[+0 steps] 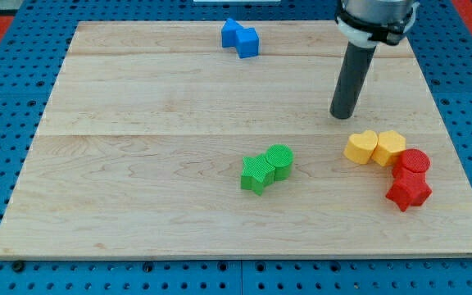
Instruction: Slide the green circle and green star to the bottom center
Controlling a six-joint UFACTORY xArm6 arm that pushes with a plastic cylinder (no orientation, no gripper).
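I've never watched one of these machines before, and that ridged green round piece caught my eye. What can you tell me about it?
The green circle is a short, round block, bright green, with fine ridges across its flat top; it looks like plastic. It lies flat on the wooden board, a little right of and below the middle. Its lower left side presses against the green star. Nothing else touches it. My tip stands well off, toward the view's upper right.

circle [279, 161] touching star [256, 174], at star's upper right

no readable text, no labels, no numbers, no signs anywhere
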